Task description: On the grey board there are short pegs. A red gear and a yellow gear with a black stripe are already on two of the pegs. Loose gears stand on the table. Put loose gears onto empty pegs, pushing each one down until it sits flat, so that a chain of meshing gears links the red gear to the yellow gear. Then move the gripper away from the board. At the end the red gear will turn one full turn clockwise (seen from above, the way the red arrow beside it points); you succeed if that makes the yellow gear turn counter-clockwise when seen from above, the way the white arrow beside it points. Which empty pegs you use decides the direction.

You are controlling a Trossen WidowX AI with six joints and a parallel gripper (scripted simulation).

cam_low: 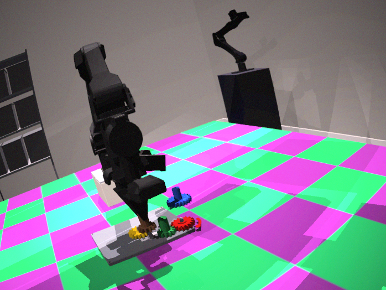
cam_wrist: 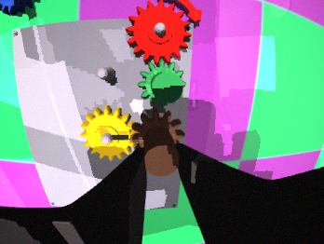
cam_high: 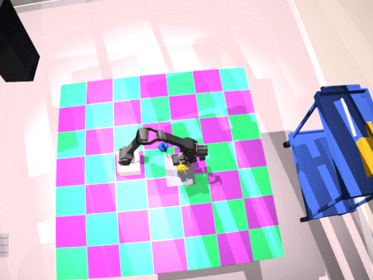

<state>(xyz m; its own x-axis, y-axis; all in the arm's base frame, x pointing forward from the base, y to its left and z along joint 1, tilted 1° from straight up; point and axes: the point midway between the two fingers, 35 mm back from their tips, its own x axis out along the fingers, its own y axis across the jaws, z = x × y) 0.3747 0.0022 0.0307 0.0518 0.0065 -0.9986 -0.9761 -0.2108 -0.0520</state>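
Note:
My gripper (cam_low: 145,217) (cam_wrist: 160,152) is shut on the brown gear (cam_low: 147,227) (cam_wrist: 155,128) by its upright handle, low over the grey board (cam_high: 175,181) (cam_low: 101,238) (cam_wrist: 39,98). Its teeth overlap the right edge of the yellow gear (cam_high: 179,168) (cam_low: 134,233) (cam_wrist: 99,127) in the wrist view; whether it is on a peg is hidden. The green gear (cam_low: 163,223) (cam_wrist: 163,80) stands on the board, beside and seemingly meshing with the red gear (cam_low: 180,225) (cam_wrist: 145,41). Green and brown teeth are close; contact is unclear. An empty peg (cam_wrist: 102,73) stands left of green.
The blue gear (cam_high: 163,147) (cam_low: 179,200) (cam_wrist: 13,6) stands on the table off the board. The white arrow (cam_wrist: 136,105) lies between the yellow and green gears, the red arrow (cam_low: 198,223) (cam_wrist: 188,9) beside red. The arm's pale base block (cam_high: 129,170) is left of the board.

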